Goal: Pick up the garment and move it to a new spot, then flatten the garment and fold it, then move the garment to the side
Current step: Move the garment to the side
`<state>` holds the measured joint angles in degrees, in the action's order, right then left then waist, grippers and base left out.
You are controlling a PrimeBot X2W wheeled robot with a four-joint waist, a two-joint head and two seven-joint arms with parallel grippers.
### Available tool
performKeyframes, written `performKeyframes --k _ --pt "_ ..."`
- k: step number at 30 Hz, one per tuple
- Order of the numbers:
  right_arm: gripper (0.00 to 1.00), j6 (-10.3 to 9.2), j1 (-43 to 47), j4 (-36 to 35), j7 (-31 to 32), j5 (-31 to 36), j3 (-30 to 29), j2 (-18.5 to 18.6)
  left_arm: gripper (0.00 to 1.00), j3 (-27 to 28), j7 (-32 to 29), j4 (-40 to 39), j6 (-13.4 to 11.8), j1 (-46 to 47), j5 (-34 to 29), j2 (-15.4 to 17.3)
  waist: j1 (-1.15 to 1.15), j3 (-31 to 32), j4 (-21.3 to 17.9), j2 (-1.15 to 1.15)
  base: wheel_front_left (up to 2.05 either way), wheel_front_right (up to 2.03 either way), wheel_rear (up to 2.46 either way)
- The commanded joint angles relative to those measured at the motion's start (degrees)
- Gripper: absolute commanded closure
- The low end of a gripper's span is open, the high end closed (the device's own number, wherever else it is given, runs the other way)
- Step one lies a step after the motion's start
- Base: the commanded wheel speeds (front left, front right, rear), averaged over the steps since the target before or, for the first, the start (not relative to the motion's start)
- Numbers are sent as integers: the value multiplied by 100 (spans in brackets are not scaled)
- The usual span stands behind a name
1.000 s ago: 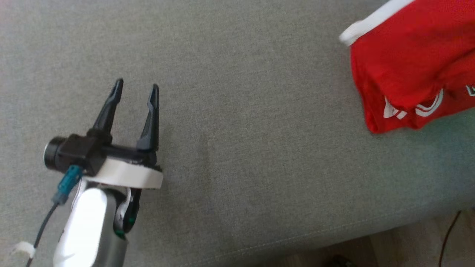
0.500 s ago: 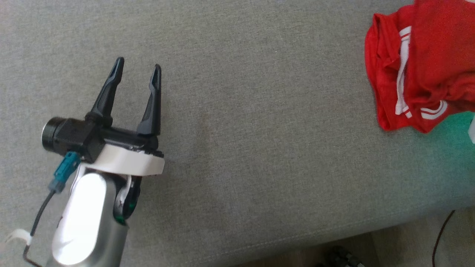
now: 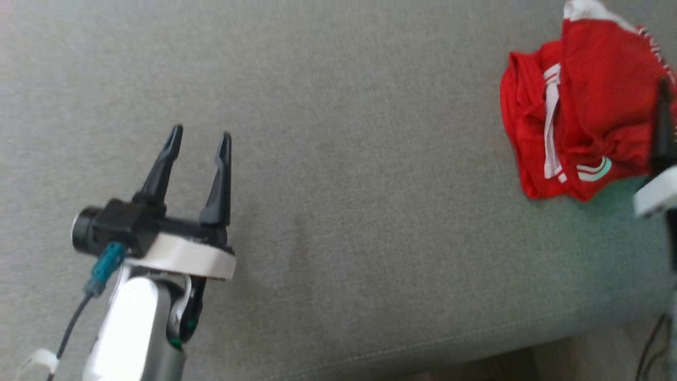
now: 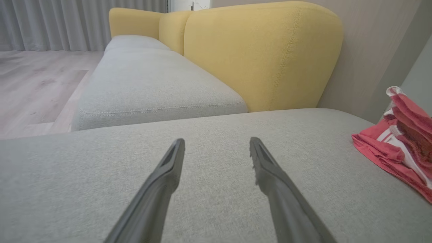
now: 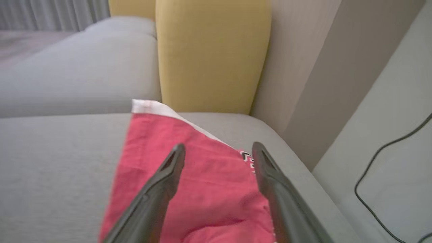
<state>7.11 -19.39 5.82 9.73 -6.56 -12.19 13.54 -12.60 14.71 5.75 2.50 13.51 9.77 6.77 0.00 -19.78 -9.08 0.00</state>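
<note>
The garment (image 3: 582,132) is red with white stripes and trim. It lies in a crumpled heap on the grey sofa seat (image 3: 344,211), at the far right of the head view. One dark finger (image 3: 664,127) of my right gripper stands at its right edge. In the right wrist view my right gripper (image 5: 218,145) is open just above the garment (image 5: 202,189), holding nothing. My left gripper (image 3: 201,133) is open at the lower left, well away from the cloth. In the left wrist view the left gripper (image 4: 217,141) hovers over bare cushion, with the garment (image 4: 398,148) far to its right.
A yellow backrest cushion (image 4: 263,57) rises behind the seat. A second grey seat (image 4: 152,91) runs beyond it, beside a wooden floor (image 4: 33,84). The sofa's front edge (image 3: 423,349) crosses the bottom of the head view. A black cable (image 5: 388,162) trails at the right.
My right gripper has opened and let go of the garment, which has settled into a heap on the seat. The head camera has shifted. My left gripper stays open.
</note>
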Motion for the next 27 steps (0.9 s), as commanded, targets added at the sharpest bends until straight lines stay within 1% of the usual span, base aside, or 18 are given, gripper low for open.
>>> performKeyframes --k 1,5,11,16,20,27 --pt "0 37 166 -400 -151 26 85 -81 0 201 29 -159 -43 11 53 52 0 256 125 0 0 0 0" --pt "0 37 561 -900 -446 50 340 -549 0 255 29 -108 -89 -166 64 55 0 534 355 0 0 0 0" --pt "0 37 839 -1030 -785 -139 1028 -865 0 341 29 -57 -153 -387 78 67 0 868 801 0 0 0 0" --pt "0 37 954 -820 -1066 -222 1589 -1009 0 445 29 -66 -230 -566 70 110 0 1101 1120 0 0 0 0" --pt "0 37 1188 -727 -1211 -146 1682 -1054 0 470 29 -90 -225 -700 51 175 0 1272 1279 0 0 0 0" --pt "0 37 1729 -756 -1210 -239 1639 -1064 0 404 29 -167 -231 -1049 -39 280 0 1583 1301 0 0 0 0"
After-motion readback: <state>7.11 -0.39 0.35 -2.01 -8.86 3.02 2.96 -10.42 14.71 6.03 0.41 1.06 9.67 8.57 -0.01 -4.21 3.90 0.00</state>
